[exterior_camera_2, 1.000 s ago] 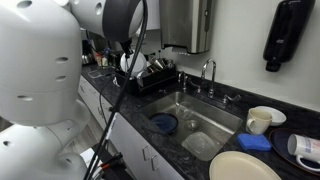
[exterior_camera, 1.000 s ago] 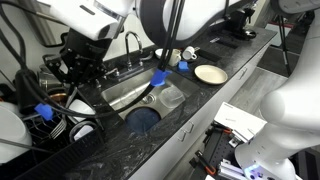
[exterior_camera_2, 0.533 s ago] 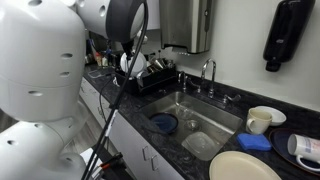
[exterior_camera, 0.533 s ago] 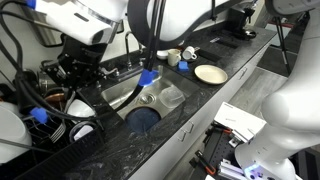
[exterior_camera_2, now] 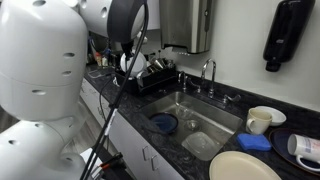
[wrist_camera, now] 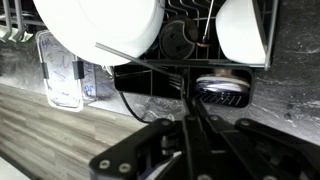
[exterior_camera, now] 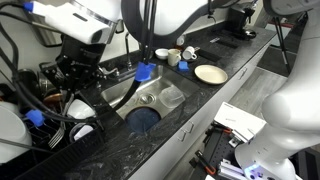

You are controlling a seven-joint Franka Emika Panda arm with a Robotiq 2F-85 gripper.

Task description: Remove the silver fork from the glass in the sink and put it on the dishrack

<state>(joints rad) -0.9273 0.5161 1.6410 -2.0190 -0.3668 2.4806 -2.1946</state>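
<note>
In the wrist view my gripper (wrist_camera: 190, 112) is shut on the silver fork (wrist_camera: 140, 63). The fork sticks out up and to the left, over the dishrack (wrist_camera: 150, 82), which holds white plates and bowls. In an exterior view the black gripper (exterior_camera: 78, 68) hangs over the dishrack (exterior_camera: 60, 105), left of the sink (exterior_camera: 125, 92). The clear glass (exterior_camera: 172, 97) lies in the basin with no fork in it. The dishrack (exterior_camera_2: 155, 75), the sink (exterior_camera_2: 190, 110) and the glass (exterior_camera_2: 203, 145) also show in an exterior view.
A round dark-blue dish (exterior_camera: 143, 118) sits in the sink next to the glass. The chrome faucet (exterior_camera_2: 208, 72) stands behind the basin. A cream plate (exterior_camera: 209, 73), a white mug (exterior_camera_2: 262, 120) and a blue sponge (exterior_camera_2: 255, 142) sit on the black counter.
The arm has moved a little further toward the dishrack. The blue fitting on its cable has shifted left and up, still over the back of the sink.
</note>
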